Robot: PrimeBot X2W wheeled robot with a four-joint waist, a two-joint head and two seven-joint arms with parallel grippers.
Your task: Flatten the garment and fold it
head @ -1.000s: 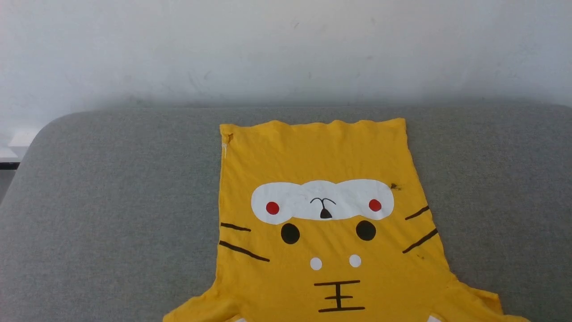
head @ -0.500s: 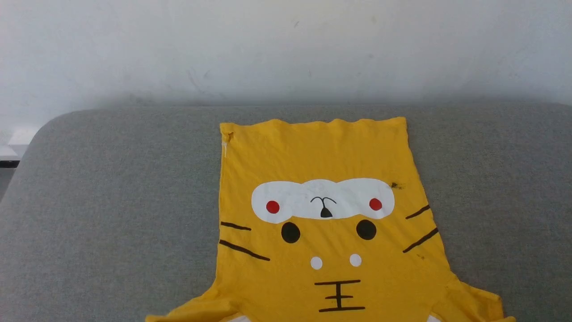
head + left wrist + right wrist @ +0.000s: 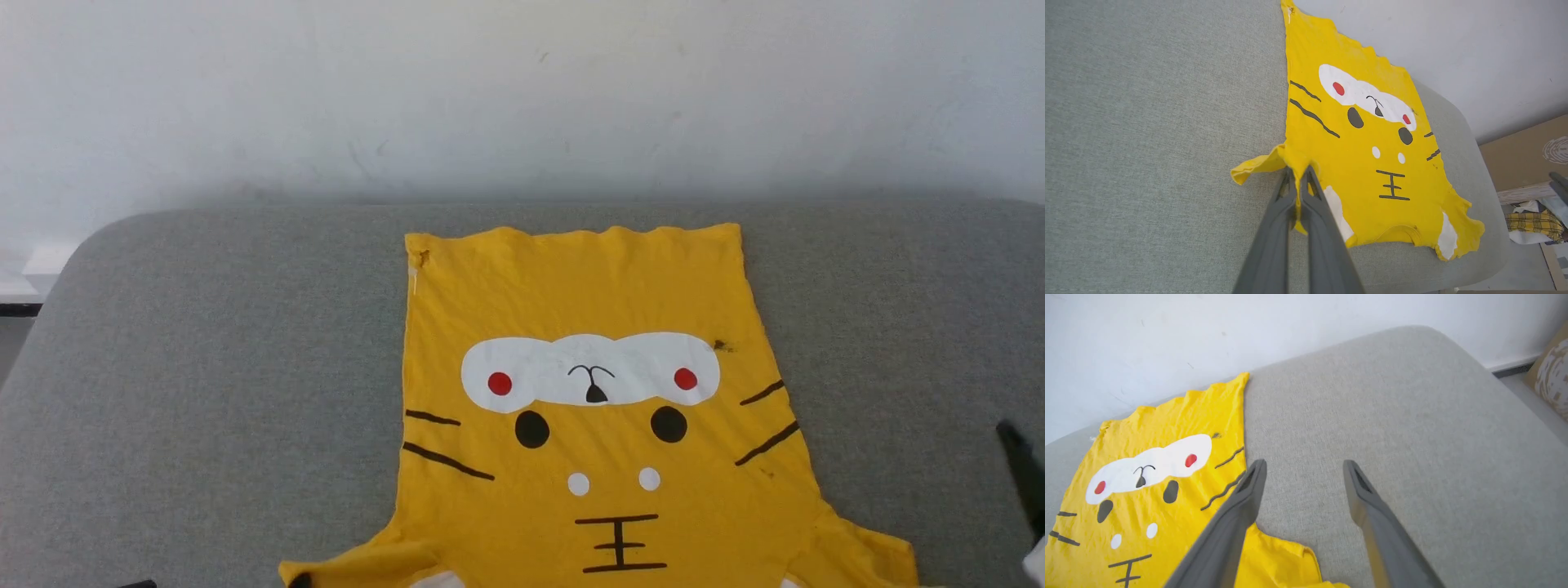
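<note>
The garment [image 3: 604,457], a bright yellow T-shirt with a cat face printed on it, lies spread face up on a grey cushioned surface [image 3: 204,367], its hem at the far end. In the left wrist view my left gripper [image 3: 1299,173] is shut on the garment [image 3: 1372,134], pinching yellow cloth near the outer end of its left sleeve. My right gripper [image 3: 1304,465] stands open above bare cushion just right of the garment [image 3: 1155,477], with nothing between its jaws. One of its dark fingers [image 3: 1020,465] shows at the right edge of the head view.
A white wall [image 3: 522,98] stands right behind the cushion. The cushion's rounded corners drop away at the far left [image 3: 90,237] and at the right [image 3: 1453,339]. Beside the cushion, a cardboard box [image 3: 1523,155] and a plaid cloth [image 3: 1533,222] sit on the floor.
My right gripper has opened and let go of the garment's right sleeve, which has settled onto the cushion. Its finger has come into the head view at the right edge. The head camera shifted slightly.
</note>
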